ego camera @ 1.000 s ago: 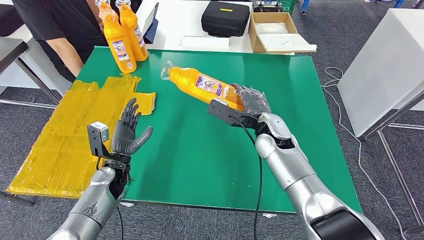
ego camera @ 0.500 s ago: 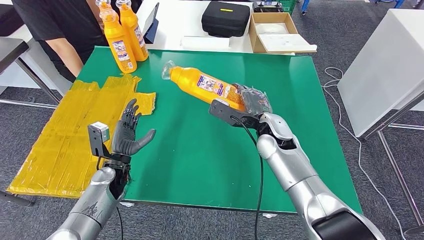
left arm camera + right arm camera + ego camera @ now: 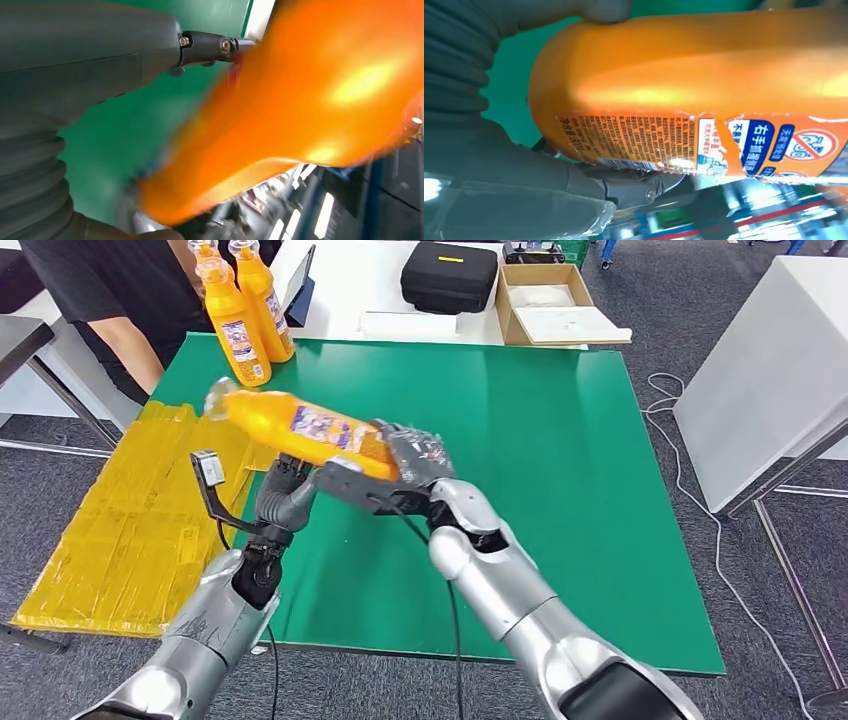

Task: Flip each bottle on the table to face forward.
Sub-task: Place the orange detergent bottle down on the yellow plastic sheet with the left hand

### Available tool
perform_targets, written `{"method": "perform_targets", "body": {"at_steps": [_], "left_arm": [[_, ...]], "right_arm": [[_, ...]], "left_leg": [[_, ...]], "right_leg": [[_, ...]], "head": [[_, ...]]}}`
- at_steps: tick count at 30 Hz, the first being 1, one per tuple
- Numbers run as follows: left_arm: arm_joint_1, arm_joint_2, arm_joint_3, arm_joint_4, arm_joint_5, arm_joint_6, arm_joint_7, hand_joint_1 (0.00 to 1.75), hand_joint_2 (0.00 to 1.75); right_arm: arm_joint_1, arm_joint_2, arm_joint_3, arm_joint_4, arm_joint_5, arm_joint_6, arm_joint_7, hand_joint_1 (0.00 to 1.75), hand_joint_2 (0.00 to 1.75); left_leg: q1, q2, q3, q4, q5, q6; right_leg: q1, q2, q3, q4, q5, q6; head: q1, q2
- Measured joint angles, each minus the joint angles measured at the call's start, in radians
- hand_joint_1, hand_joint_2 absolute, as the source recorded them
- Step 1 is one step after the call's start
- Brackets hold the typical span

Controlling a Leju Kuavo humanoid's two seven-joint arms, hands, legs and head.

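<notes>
Over the green table, the right robot hand grips an orange bottle; its label shows up close.

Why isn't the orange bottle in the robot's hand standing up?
The orange bottle is tipped sideways, lifted off the table in the right hand.

Right hand holds orange bottle lying sideways above the near-left part of green table; left hand sits just under it, so that spot is crowded. Three upright bottles block the far-left corner, with a person's arm just beside them. Yellow sheet lies flat along the left edge, low, no real obstacle. Table's centre, right half and near edge are open green surface. Black case and cardboard box sit on the white table beyond the far edge.
</notes>
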Motion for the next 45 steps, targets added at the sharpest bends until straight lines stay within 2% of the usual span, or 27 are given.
{"method": "perform_targets", "body": {"at_steps": [5, 17, 28, 43, 44, 45], "left_arm": [[0.007, -0.013, 0.002, -0.003, 0.047, 0.016, 0.017, 0.0, 1.75], [0.07, -0.021, 0.005, -0.082, 0.046, 0.069, 0.022, 0.0, 1.75], [0.118, -0.013, 0.036, -0.175, 0.061, 0.095, 0.043, 0.0, 1.75], [0.153, 0.014, 0.12, -0.246, 0.057, 0.083, 0.075, 0.0, 1.75], [0.152, 0.014, 0.124, -0.246, 0.055, 0.081, 0.076, 0.08, 1.75], [0.152, 0.014, 0.127, -0.246, 0.053, 0.079, 0.078, 0.52, 1.75]], "right_arm": [[-0.001, 0.048, 0.117, 0.025, -0.086, -0.033, 0.038, 1.75, 1.75], [-0.006, 0.056, 0.215, 0.039, -0.133, -0.038, 0.073, 1.75, 1.75], [-0.003, 0.057, 0.242, 0.043, -0.122, -0.035, 0.064, 1.75, 1.75], [0.039, 0.057, 0.217, 0.063, -0.04, -0.035, 0.035, 1.75, 1.75], [0.043, 0.058, 0.212, 0.063, -0.032, -0.035, 0.035, 1.75, 1.75], [0.047, 0.059, 0.207, 0.063, -0.026, -0.035, 0.035, 1.75, 1.75]], "left_leg": [[0.0, -0.002, -0.001, 0.0, 0.0, 0.0], [-0.001, -0.001, -0.001, 0.0, 0.0, 0.0], [-0.001, -0.001, -0.001, 0.0, 0.0, 0.0], [-0.001, -0.001, -0.001, 0.0, 0.0, 0.0], [-0.001, -0.001, -0.001, 0.0, 0.0, 0.0], [-0.001, -0.001, -0.001, 0.0, 0.0, 0.0]], "right_leg": [[0.0, -0.002, 0.0, 0.0, 0.0, 0.0], [-0.001, -0.002, 0.0, 0.0, 0.0, 0.0], [-0.001, -0.001, -0.001, 0.0, 0.0, 0.0], [-0.001, -0.001, -0.001, 0.0, 0.0, 0.0], [-0.001, -0.001, -0.001, 0.0, 0.0, 0.0], [-0.001, -0.001, -0.001, 0.0, 0.0, 0.0]], "head": [[0.0, 0.0], [0.0, 0.0], [0.0, 0.0], [0.0, 0.0], [0.0, 0.0], [0.0, 0.0]]}}
